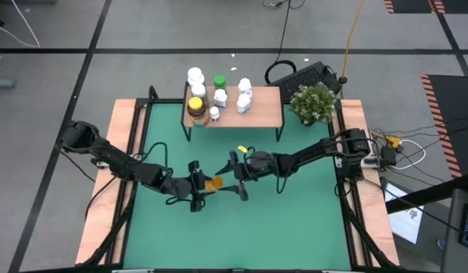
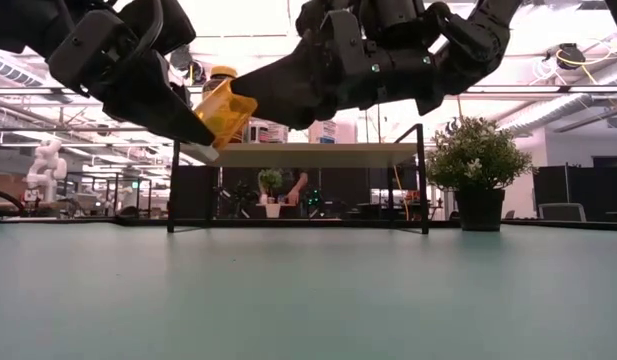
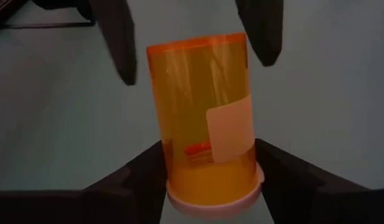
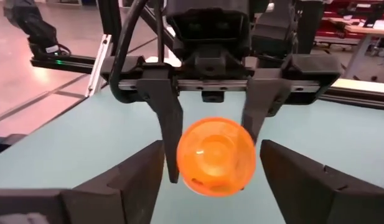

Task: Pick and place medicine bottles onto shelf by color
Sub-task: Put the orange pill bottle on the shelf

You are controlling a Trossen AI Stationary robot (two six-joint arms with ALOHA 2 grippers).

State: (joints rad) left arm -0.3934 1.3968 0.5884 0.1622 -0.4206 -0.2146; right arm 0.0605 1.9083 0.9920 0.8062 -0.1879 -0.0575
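An orange medicine bottle (image 1: 213, 183) with a white cap (image 3: 213, 200) hangs above the middle of the green table. My left gripper (image 1: 205, 184) is shut on it. My right gripper (image 1: 227, 180) faces it from the table's right side, open. Its fingers (image 3: 120, 50) stand on either side of the bottle's far end (image 4: 215, 155); I cannot tell whether one touches it. The shelf (image 1: 265, 106) at the table's far edge carries several bottles: white ones (image 1: 194, 76), a green one (image 1: 219, 81) and an amber one with a yellow lid (image 1: 196, 106). My left gripper pinches the orange bottle between its two fingers, on its opposite sides (image 3: 173, 168) near the cap end. The fingers come from the table's left, slanting down, and lie along the bottle. The bottle sticks out beyond them, tilted and lifted clear of the table.
A green potted plant (image 1: 313, 102) stands at the table's far right corner, beside the shelf. A dark keyboard (image 1: 309, 76) lies beyond the far edge. Green table surface (image 1: 241, 235) stretches toward the near edge.
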